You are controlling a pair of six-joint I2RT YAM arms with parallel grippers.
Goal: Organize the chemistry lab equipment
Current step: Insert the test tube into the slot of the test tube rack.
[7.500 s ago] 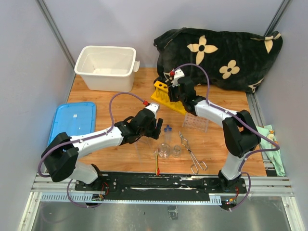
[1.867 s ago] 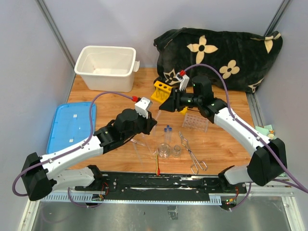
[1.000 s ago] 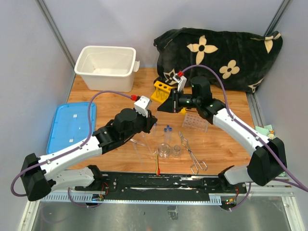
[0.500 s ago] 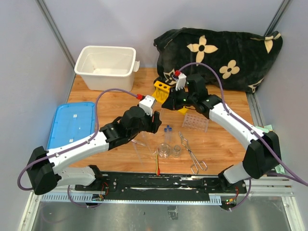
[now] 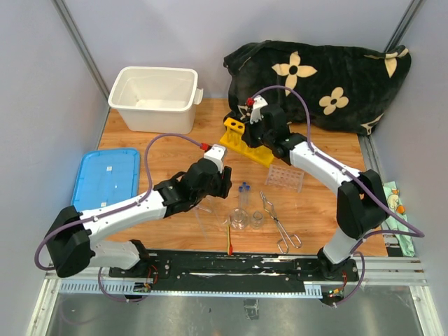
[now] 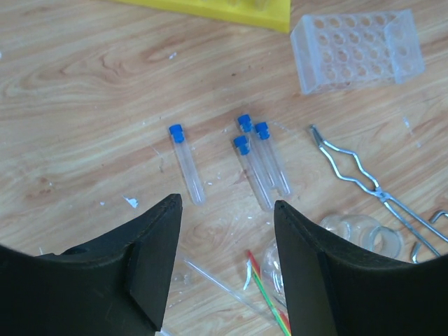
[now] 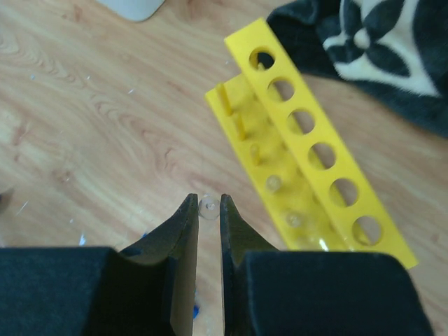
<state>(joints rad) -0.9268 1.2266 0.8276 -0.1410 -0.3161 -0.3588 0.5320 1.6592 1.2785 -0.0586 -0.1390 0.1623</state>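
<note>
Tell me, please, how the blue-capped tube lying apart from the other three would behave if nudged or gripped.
The lone tube is a round cylinder lying flat on the table, so a sideways nudge would probably roll it. It looks empty and thin, so it is likely light. Its smooth clear wall may slip in a grip.

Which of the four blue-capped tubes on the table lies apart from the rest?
The blue-capped tube farthest from the metal tongs, lying alone. The other three tubes are bunched side by side, nearer the tongs.
</note>
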